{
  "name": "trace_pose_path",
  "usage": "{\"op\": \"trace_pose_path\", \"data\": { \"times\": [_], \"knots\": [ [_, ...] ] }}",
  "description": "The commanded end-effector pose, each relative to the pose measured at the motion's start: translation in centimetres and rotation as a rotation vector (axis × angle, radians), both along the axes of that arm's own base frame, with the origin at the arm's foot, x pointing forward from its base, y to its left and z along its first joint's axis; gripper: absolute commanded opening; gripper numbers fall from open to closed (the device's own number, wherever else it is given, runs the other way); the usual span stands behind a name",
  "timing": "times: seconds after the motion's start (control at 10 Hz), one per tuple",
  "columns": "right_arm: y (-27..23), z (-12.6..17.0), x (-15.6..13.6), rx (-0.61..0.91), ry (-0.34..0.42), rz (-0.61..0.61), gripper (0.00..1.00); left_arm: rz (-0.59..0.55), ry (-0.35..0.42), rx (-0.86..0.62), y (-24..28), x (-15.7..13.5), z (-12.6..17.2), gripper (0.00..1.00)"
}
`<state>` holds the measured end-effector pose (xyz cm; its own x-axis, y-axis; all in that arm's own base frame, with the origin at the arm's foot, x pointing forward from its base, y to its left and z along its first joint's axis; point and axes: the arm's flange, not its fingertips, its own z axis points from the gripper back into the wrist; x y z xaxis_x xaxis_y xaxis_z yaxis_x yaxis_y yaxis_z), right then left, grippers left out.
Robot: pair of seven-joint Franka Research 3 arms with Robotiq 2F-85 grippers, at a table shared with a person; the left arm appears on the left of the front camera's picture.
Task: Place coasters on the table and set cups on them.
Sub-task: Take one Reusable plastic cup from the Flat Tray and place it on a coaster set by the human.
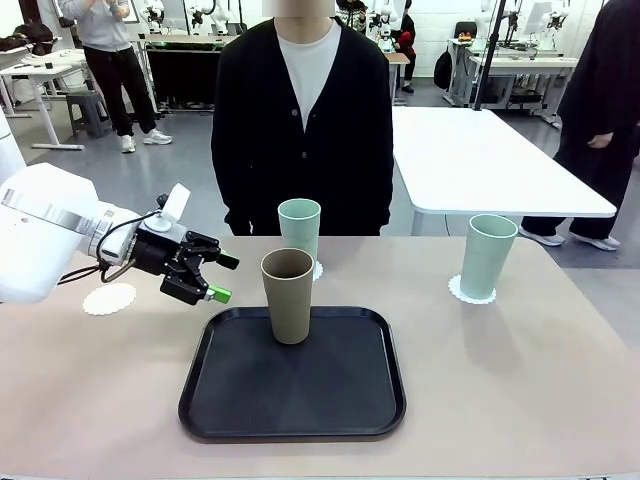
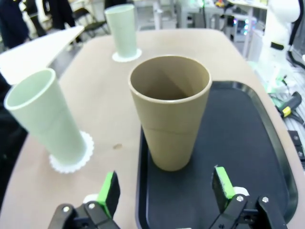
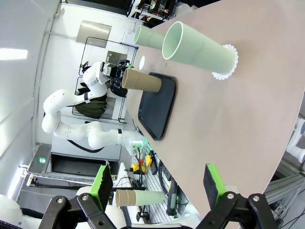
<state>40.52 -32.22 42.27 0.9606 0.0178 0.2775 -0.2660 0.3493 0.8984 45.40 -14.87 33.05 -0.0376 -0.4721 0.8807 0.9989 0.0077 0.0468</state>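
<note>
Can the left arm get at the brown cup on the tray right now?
Probably yes. The left end effector is open and lined up with the brown cup, which stands upright on the tray, with nothing between them. The nearest green cup stands off to the side.

A: What's on my side besides the job stuff?

B: A black tray (image 1: 235,400) with rounded corners, sitting right in front of me.

A: And further back?

B: A person in a black cardigan (image 1: 250,120) over a white shirt stands at the far edge. Off to their side there's a white table (image 1: 480,160).
</note>
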Motion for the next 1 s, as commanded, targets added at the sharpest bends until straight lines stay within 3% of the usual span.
{"op": "trace_pose_path", "data": {
  "times": [0.0,0.5,0.9],
  "knots": [
    [0.2,-0.1,0.0,0.005,-0.002,-0.006,1.00,0.002,-0.001,0.002,0.0,0.0,0.0,1.00],
    [0.2,-0.1,0.0,0.005,-0.002,-0.006,1.00,-0.146,-0.022,-0.099,-2.1,2.6,-2.9,1.00],
    [0.2,-0.1,0.0,0.005,-0.002,-0.006,1.00,-0.190,-0.004,-0.165,-2.9,3.3,-5.0,1.00]
  ]
}}
